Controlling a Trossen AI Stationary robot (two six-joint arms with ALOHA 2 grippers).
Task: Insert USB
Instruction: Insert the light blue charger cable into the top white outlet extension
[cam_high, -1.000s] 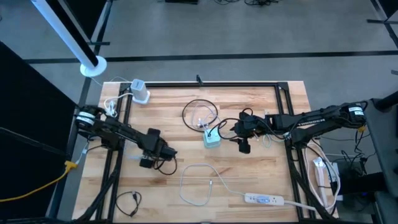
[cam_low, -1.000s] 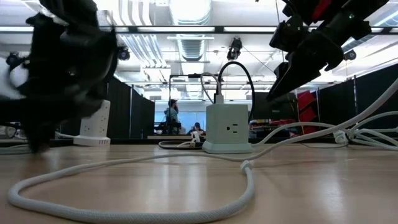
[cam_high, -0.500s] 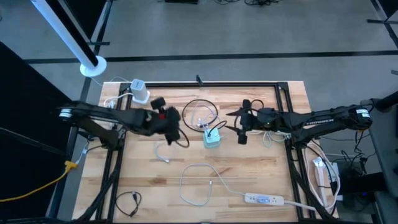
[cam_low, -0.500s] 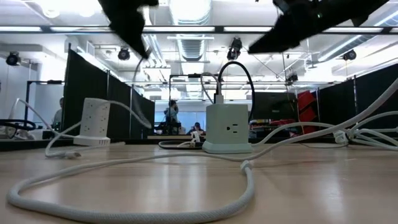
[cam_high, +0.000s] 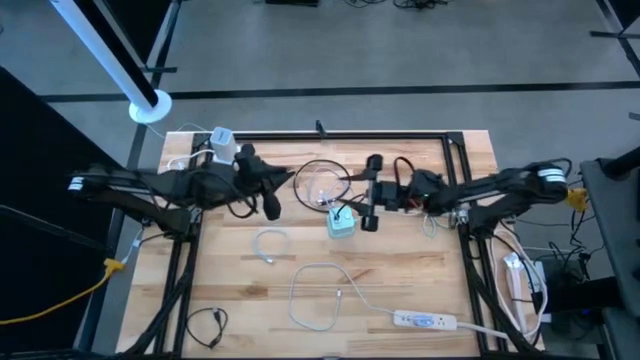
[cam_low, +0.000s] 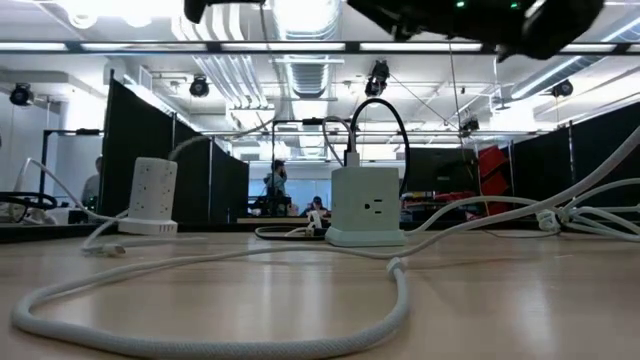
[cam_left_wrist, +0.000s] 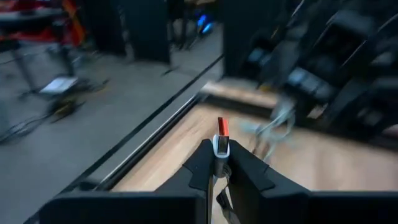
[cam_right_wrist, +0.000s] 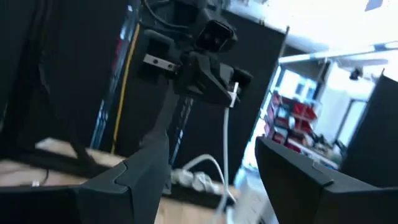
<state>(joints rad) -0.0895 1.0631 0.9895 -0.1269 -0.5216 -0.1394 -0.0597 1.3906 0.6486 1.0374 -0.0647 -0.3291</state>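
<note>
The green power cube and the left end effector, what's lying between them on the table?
In the high view, a black cable loop with white cable inside lies between the left end effector and the green power cube.

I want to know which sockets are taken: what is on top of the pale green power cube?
A white plug with a dark looping cable stands in the top of the power cube. Its front outlet is free; its back face and the rest of its top are hidden.

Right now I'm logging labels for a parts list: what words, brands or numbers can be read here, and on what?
None can be read.
USB plug in the left end effector: no marking shows.
Green power cube: no print shows.
White power strip: any print too small to read.
</note>
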